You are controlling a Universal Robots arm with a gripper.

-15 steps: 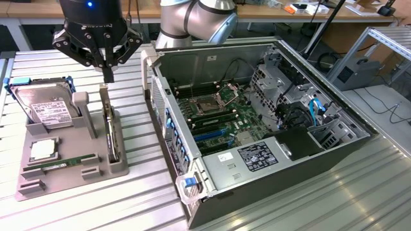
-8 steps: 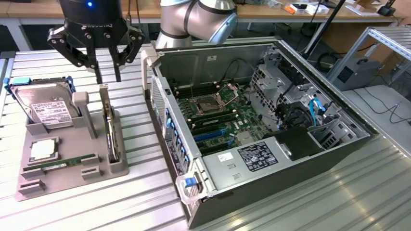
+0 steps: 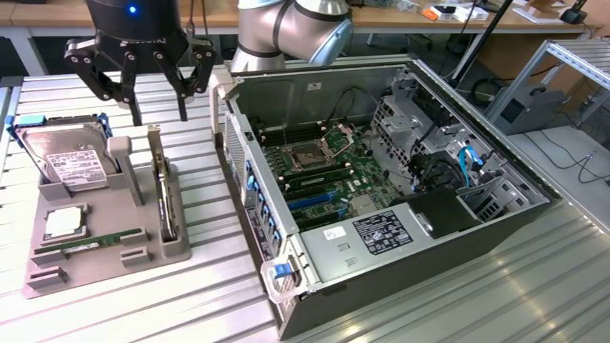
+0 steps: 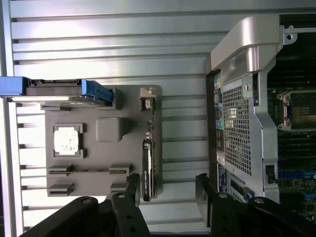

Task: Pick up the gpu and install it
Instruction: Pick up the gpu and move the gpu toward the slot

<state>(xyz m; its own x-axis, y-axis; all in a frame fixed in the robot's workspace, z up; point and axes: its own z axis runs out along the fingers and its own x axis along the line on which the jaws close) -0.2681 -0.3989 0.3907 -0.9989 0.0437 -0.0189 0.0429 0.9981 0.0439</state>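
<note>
**Gripper poised over the stored card.** The gpu (image 3: 164,189) (image 4: 148,153), a thin dark-brown rectangular circuit card with a silver end bracket, stands on edge in a slot of the grey moulded holder block (image 3: 105,214) (image 4: 98,153). Its slot is on the block's side nearest the open metal computer case (image 3: 286,89) (image 4: 237,123). The black two-fingered gripper (image 3: 160,107) (image 4: 168,195) hangs above the block near one end of the card, jaws spread wide and empty. The card is probably light, stiff and fragile, and best pinched across its faces at the exposed upper edge.
</note>
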